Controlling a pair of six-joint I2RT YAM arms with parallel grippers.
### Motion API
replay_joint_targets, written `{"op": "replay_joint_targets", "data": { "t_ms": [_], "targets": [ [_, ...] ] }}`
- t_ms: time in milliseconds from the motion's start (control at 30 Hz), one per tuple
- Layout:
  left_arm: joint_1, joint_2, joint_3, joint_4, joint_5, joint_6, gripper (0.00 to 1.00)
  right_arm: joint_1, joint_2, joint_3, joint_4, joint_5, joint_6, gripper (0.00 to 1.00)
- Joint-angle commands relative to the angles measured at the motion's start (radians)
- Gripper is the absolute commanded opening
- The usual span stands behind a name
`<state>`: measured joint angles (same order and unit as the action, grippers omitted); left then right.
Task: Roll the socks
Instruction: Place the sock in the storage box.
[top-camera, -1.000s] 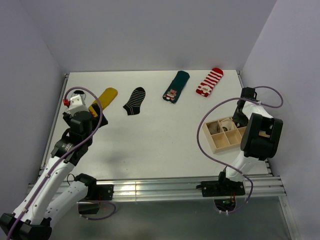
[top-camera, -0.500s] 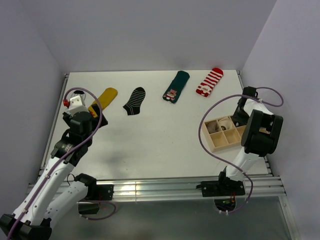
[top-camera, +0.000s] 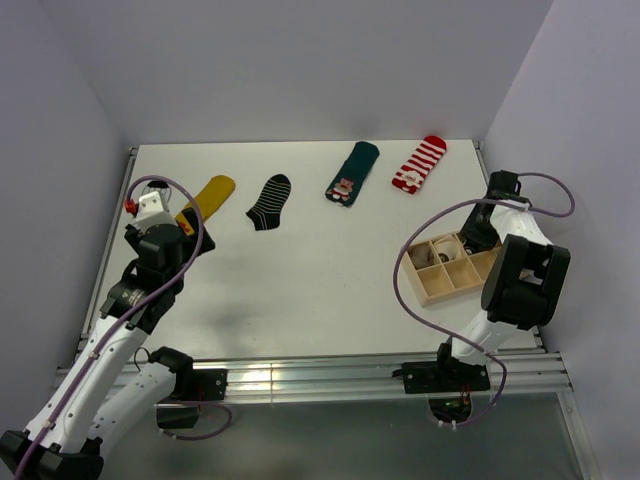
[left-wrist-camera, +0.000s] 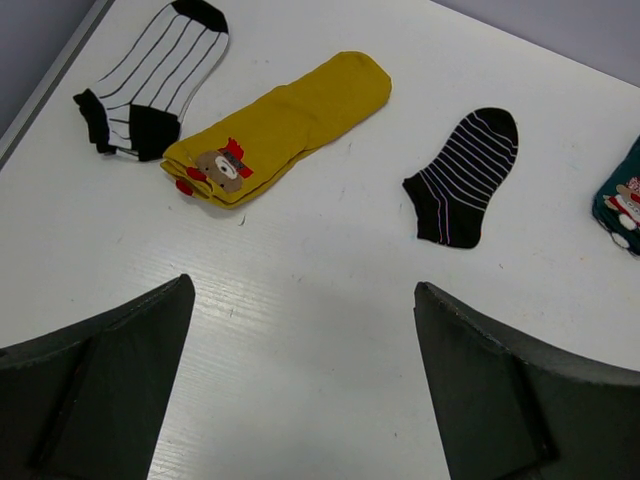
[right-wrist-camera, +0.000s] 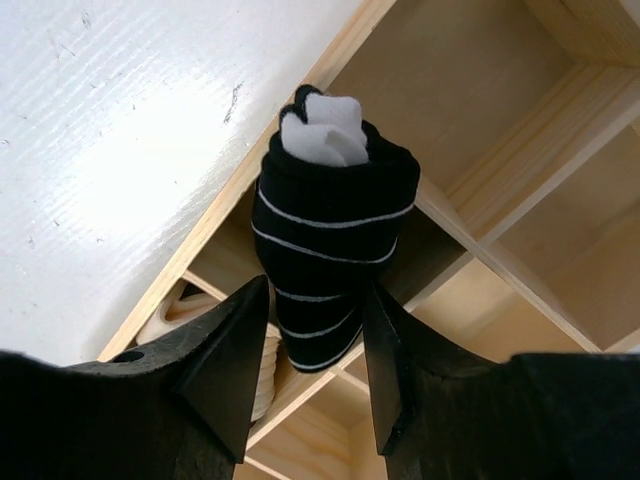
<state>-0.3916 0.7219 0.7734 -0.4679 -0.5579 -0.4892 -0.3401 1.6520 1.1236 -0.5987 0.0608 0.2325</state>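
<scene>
While right gripper lets go of black roll in tray, jaws partway apart, roll may settle astride divider or unroll. Left gripper wide open, empty, near yellow sock.

A white table carries five socks lying flat and a box. The socks lie in a loose row towards the far edge. At the left, a white sock with black stripes lies just beside a yellow sock bearing a bear motif. Next come a black sock with thin pale stripes, a green sock with a small figure, and a red sock banded in white near the far right corner. The wooden box, divided into compartments, sits askew by the right edge, well apart from the socks.
</scene>
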Motion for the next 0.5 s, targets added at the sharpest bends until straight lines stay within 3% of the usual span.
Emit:
{"op": "replay_joint_targets", "data": {
  "t_ms": [0, 467],
  "targets": [
    [-0.004, -0.013, 0.001, 0.037, 0.001, 0.018, 0.97, 0.007, -0.066, 0.030, -0.015, 0.022, 0.031, 0.50],
    [-0.003, -0.010, -0.002, 0.038, 0.001, 0.021, 0.97, 0.006, -0.112, 0.053, 0.031, 0.106, 0.080, 0.54]
  ]
}}
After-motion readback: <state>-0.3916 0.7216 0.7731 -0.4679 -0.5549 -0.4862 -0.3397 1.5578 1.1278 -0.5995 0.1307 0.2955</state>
